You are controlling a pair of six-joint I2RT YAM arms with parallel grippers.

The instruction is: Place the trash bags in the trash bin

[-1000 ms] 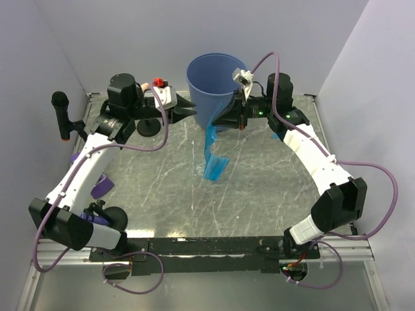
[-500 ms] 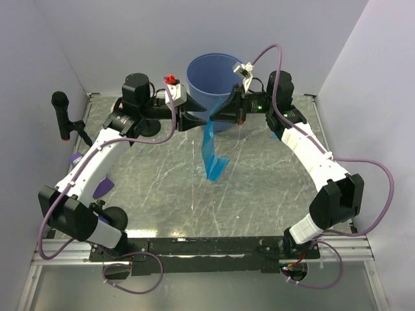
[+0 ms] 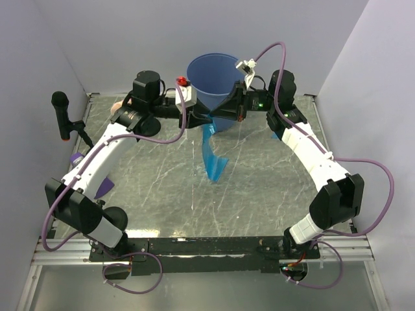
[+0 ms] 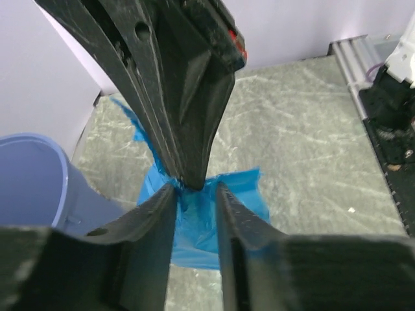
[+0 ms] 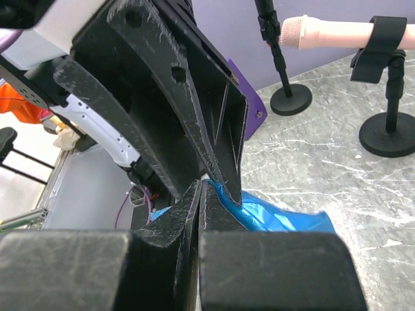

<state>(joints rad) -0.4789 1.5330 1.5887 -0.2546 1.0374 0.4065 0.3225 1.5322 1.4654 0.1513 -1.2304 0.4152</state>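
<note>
1 trash bag (image 3: 213, 155) dangles just in front of the trash bin (image 3: 201, 91), its lower end folded on the table (image 3: 259, 188). The right gripper (image 5: 200, 194) is clamped tight on its top edge. The left gripper (image 4: 196, 194), jaws partly apart, straddles that same pinched film.

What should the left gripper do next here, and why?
Probably close the left gripper on the trash bag: its jaws stand open astride the film, right by the tip of the shut right gripper, which pinches the bag's top in front of the trash bin.
</note>
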